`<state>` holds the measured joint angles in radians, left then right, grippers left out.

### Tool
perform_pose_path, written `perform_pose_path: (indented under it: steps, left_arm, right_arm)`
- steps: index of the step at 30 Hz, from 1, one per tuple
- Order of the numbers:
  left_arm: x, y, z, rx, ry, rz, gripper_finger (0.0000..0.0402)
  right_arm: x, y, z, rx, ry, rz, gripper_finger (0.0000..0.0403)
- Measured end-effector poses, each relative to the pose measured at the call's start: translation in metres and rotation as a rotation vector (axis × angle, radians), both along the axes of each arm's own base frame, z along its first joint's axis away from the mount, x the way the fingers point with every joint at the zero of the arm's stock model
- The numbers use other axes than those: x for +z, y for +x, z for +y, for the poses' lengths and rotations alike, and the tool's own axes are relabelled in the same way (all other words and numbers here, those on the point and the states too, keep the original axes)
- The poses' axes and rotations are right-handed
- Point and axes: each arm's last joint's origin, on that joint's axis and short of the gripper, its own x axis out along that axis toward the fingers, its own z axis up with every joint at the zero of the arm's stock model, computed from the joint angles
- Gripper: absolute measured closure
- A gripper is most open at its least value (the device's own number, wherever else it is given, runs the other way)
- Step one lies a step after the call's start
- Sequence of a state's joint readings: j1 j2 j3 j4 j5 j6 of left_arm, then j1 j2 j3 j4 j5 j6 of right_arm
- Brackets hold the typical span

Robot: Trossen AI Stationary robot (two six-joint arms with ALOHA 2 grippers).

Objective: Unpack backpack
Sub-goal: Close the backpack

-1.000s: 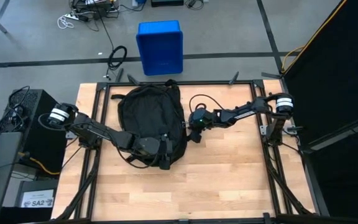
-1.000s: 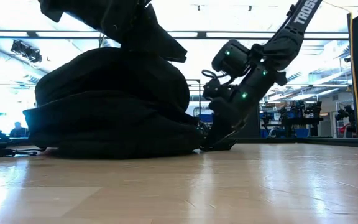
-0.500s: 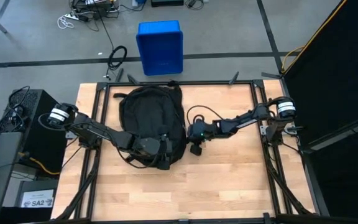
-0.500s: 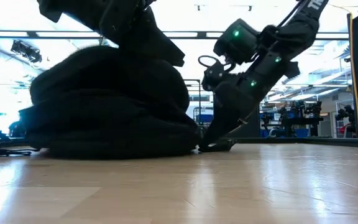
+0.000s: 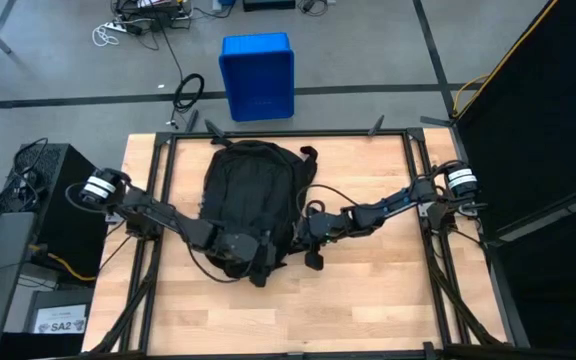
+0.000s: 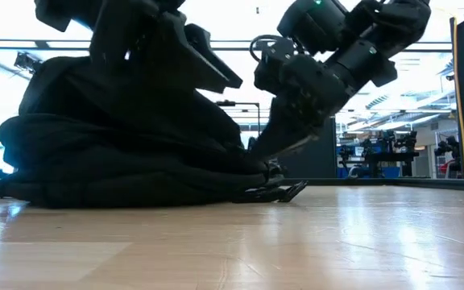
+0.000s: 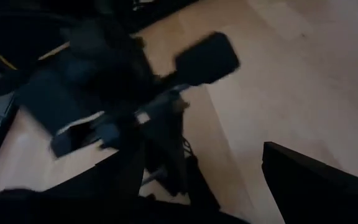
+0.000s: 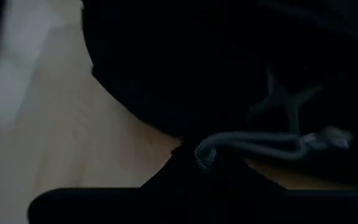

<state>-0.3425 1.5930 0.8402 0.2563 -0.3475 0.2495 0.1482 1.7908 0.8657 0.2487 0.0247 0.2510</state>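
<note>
- The right gripper [image 5: 306, 232] sits just right of centre in the overhead view, fingers pressed together at the lower right edge of the backpack [image 5: 251, 192]; its wrist view shows a pale grey cord [image 8: 253, 144] against black fabric (whether the fingers pinch that cord or the fabric, I cannot tell)
- The left gripper [image 5: 260, 256] sits at the lower middle of the overhead view, over the bottom end of the backpack, its fingers spread wide; nothing can be seen between them
- The backpack lies flat on the wooden table [image 5: 368, 290], centre left of the overhead frame, long axis running from top to bottom of the picture, rounded end toward the top
- From the right gripper the bulk of the bag lies to the upper left; from the left gripper it lies straight up the frame. Both grippers are at its lower end, the right one in contact at its side
- In the table-level view the bag is a dark mound filling the left half, both arms coming down onto it
- A blue bin [image 5: 257, 76] stands on the floor beyond the table, top centre
- Readable writing: "SA2" on a white label [image 5: 61, 324] at lower left; nothing legible on the bag
</note>
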Motion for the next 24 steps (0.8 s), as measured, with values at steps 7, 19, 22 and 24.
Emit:
perform_pose_path:
  steps: [7, 19, 22, 24]
  left_arm:
    - [-0.024, 0.017, -0.005, 0.060, 0.155, 0.060, 0.0114]
    - [-0.046, 0.046, -0.014, 0.032, 0.388, 0.134, 0.0146]
    - [-0.047, 0.045, -0.013, 0.039, 0.408, 0.160, 0.0173]
    - [-0.048, 0.044, -0.012, 0.047, 0.416, 0.173, 0.0189]
  right_arm:
    - [0.010, 0.007, 0.005, 0.088, 0.064, -0.029, 0.0403]
    - [0.003, 0.000, 0.010, 0.148, 0.112, 0.074, 0.0403]
    - [0.002, -0.001, 0.011, 0.156, 0.117, 0.098, 0.0403]
    - [0.001, -0.002, 0.013, 0.171, 0.127, 0.111, 0.0403]
